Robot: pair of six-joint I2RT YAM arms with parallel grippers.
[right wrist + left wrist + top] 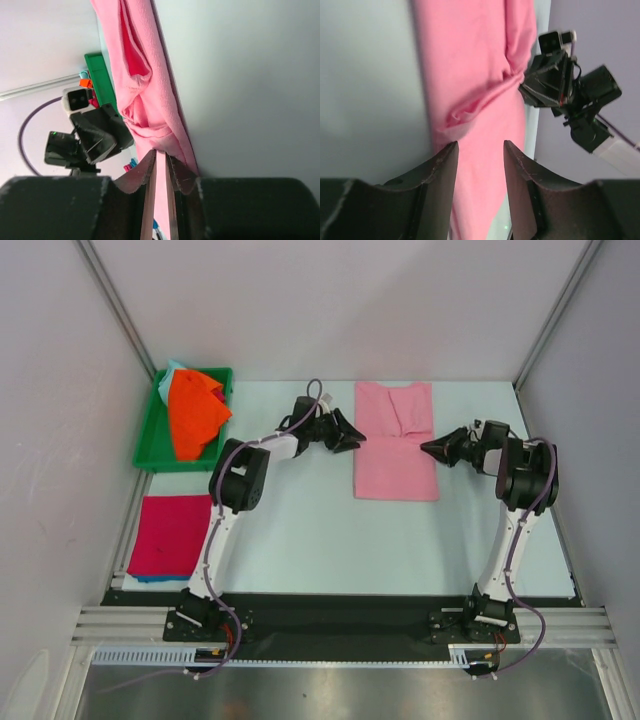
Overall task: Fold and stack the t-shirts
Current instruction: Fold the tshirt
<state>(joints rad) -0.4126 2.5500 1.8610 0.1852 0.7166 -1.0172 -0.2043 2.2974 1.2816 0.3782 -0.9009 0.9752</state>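
Note:
A pink t-shirt (395, 440) lies folded into a long strip at the table's middle back, creased across its middle. My left gripper (352, 437) is open at the shirt's left edge; in the left wrist view (480, 145) the jaws stand apart with a bunched pink fold (470, 60) just ahead of them. My right gripper (432, 448) is at the shirt's right edge. In the right wrist view (161, 154) its jaws are nearly closed, pinching the puckered pink edge (145, 90). A folded magenta t-shirt (170, 530) lies at the near left on something blue.
A green tray (148, 445) at the back left holds a crumpled orange t-shirt (192, 418) over a pale blue one (172, 370). Grey walls and metal frame posts close in the left, right and back sides.

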